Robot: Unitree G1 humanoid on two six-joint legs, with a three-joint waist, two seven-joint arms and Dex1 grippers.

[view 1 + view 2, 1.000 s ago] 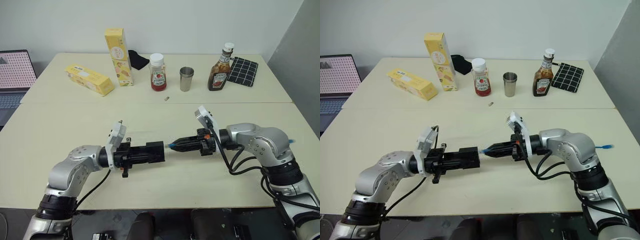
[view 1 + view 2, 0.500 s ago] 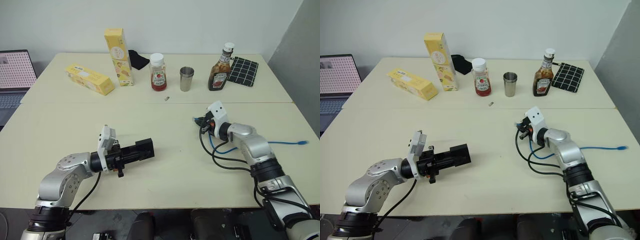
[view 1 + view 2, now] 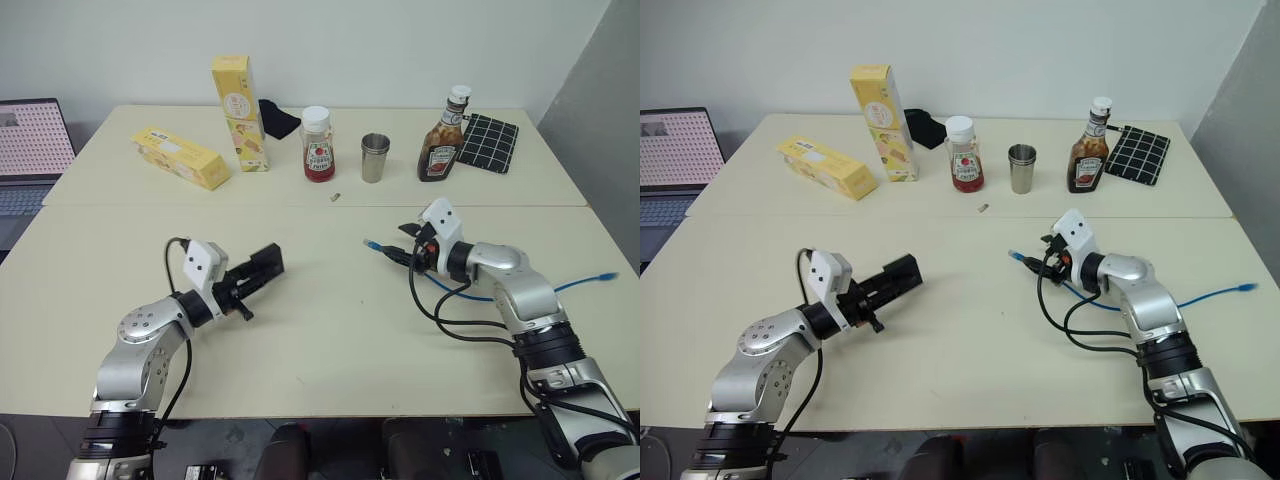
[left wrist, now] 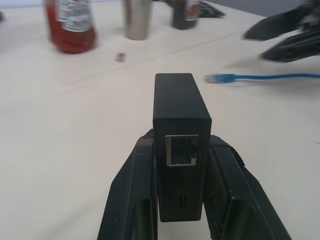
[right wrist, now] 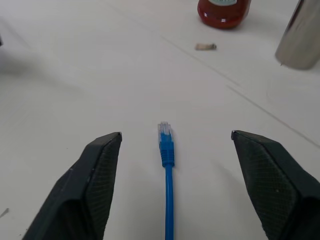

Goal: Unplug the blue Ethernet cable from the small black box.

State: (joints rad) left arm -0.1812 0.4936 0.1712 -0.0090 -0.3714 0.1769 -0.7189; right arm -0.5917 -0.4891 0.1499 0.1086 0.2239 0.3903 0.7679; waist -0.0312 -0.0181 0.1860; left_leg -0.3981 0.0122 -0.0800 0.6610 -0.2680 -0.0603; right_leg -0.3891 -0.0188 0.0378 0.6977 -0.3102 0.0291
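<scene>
My left gripper (image 3: 247,279) is shut on the small black box (image 3: 263,264), holding it just above the table at the left. In the left wrist view the box (image 4: 180,110) sits between the two fingers (image 4: 132,195), and its port faces the camera with nothing in it. The blue Ethernet cable (image 5: 166,150) lies loose on the table, its clear plug (image 3: 371,244) pointing toward the box but well apart from it. My right gripper (image 3: 400,244) stands open right behind the plug, one finger (image 5: 97,185) on each side of the cord. The cable's other end (image 3: 603,276) lies at the far right.
Along the back of the table stand a ketchup bottle (image 3: 318,150), a metal cup (image 3: 374,158), a brown sauce bottle (image 3: 440,145), a black grid cloth (image 3: 487,141) and two yellow boxes (image 3: 238,100). A laptop (image 3: 35,140) sits far left. A small scrap (image 3: 335,197) lies mid-table.
A second ago the plug sat in the box with my right gripper shut on it. The hands pulled apart, the plug came out, and the right gripper has opened and let the cable go.
</scene>
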